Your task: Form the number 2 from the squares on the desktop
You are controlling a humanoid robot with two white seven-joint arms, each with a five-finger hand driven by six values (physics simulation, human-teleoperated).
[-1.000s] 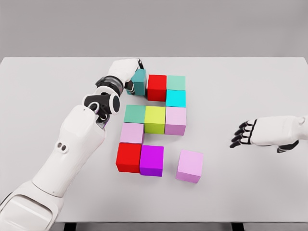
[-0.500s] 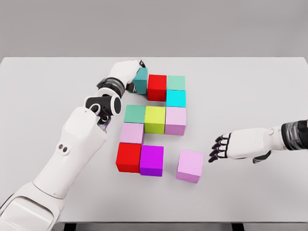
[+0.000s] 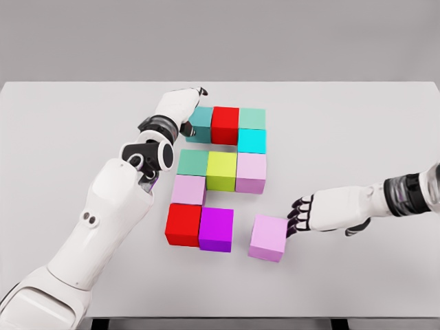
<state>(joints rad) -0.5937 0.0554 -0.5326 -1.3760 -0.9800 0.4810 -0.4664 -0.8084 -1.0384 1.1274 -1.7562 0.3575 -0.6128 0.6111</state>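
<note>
Right hand (image 3: pixel 313 214) moved in; curled fingers (image 3: pixel 294 221) touching loose lilac cube's (image 3: pixel 269 237) right side.

A bare simulated test bench, not a lived-in room. A plain white table (image 3: pixel 62 137) fills the view from 9 to 3 o'clock, its far edge meeting a flat, featureless grey backdrop (image 3: pixel 220 38) at 12 with no walls, windows or furniture showing. Along the bottom at 6, dark table supports (image 3: pixel 340 323) peek out under the near edge. The only props are smooth, evenly coloured cubes (image 3: pixel 220 172) near the centre, lit softly with faint shadows, and the glossy white robot arm (image 3: pixel 103 220) at 8 has the clean look of a render.
</note>
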